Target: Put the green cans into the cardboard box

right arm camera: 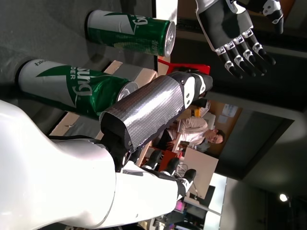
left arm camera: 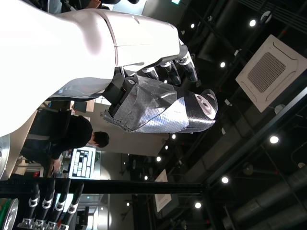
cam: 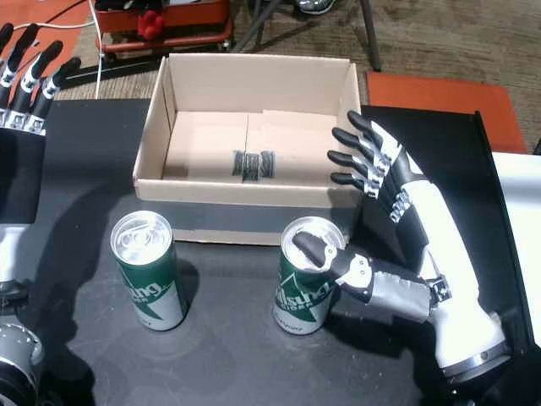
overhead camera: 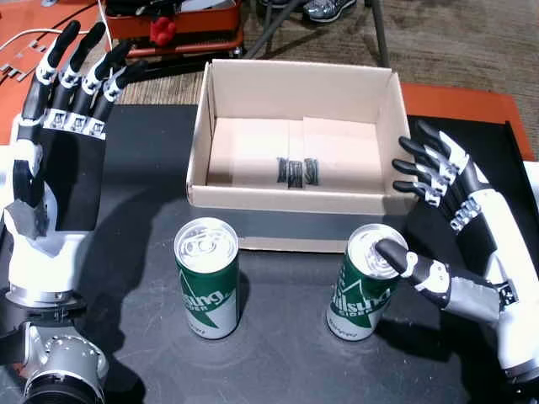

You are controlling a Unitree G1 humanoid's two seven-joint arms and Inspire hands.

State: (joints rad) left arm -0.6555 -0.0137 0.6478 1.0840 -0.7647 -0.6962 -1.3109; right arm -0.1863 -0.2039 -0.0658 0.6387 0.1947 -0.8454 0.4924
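Green and white, both cans stand upright on the dark table in front of the cardboard box (overhead camera: 295, 151), which holds no cans yet. One green can (overhead camera: 206, 278) stands before the box's left end, untouched; the other can (overhead camera: 364, 282) stands before its right end, and here the right hand (overhead camera: 459, 227) is at work. Its thumb tip is in the air, higher than the can's top, while the four fingers (overhead camera: 421, 168) are spread in the air above the box's right wall, so the hand is open and grips nothing. The left hand (overhead camera: 63, 135) hangs left of the box, fingers straight and apart, holding nothing.

The step in hand looks like taking up the right-end can. To do it well, the fingers should come down to the can and wrap the can's far side, opposite the thumb, low enough on the body that the can does not tip; then lift clear over the front wall before setting it down inside.

The right wrist view shows the thumb (right arm camera: 158, 103) reaching up past the nearer can's top. It also shows people in the room beyond. The left wrist view gives mostly ceiling lights and the hand's back, so it probably adds nothing about the cans
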